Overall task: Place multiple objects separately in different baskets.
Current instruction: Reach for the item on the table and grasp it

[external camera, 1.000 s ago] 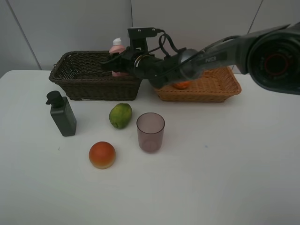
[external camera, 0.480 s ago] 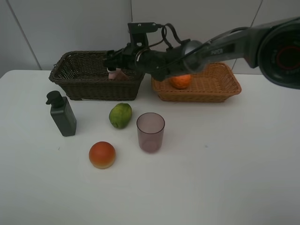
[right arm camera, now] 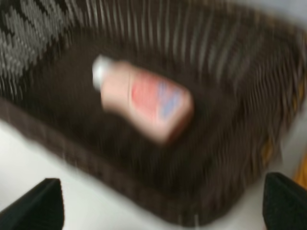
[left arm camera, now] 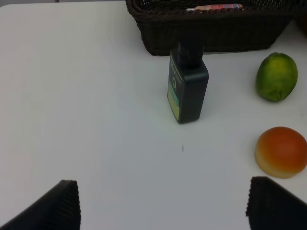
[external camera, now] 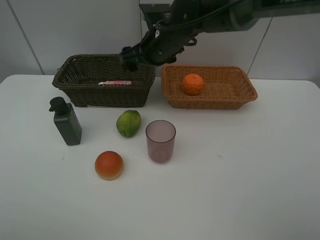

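While the right gripper (external camera: 128,57) hangs wide open, the pink bottle (external camera: 115,83) lies below in the dark basket (external camera: 100,96).

At the back left of the table (external camera: 260,175), left wicker basket (external camera: 75,92), with a small bottle (external camera: 115,83) lying on its side inside. Just beside it, right wicker basket (external camera: 235,95), with an orange (external camera: 192,84) in its left half. In front of the left wicker basket, upright pump bottle (external camera: 67,125) farthest left, then lime-like fruit (external camera: 128,123), then upright cup (external camera: 160,141). Nearest the front, peach-like fruit (external camera: 109,165), before the lime-like fruit and apart from it.
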You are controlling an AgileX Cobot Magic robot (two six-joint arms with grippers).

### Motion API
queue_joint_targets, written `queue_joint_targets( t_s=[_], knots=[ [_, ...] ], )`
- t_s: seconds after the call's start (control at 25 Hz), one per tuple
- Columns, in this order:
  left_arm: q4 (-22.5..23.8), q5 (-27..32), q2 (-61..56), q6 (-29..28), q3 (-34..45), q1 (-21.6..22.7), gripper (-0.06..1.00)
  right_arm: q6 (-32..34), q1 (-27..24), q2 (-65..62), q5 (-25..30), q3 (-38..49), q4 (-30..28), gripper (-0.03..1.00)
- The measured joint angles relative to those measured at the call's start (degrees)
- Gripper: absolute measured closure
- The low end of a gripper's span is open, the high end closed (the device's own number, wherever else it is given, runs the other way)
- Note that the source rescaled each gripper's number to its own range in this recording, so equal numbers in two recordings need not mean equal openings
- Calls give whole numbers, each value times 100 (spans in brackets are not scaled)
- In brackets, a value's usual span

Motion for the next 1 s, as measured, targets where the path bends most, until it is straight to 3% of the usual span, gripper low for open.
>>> queue_joint_targets(
  t_s=[0.2,0.32,0.48,0.68,1.0],
  knots=[
    [0,0,0,0,0,0,4,-12,0,-398,1930,0,-41,17],
    [0,0,0,0,0,0,4,-38,0,-710,2568,175,-87,17],
    [0,0,0,0,0,0,4,-55,-84,-1269,2760,821,-74,17],
    [0,0,0,0,0,0,4,47,-629,-2175,2839,1932,83,17],
    [0,0,0,0,0,0,4,165,-2399,-4507,3047,3529,151,17]
  ],
)
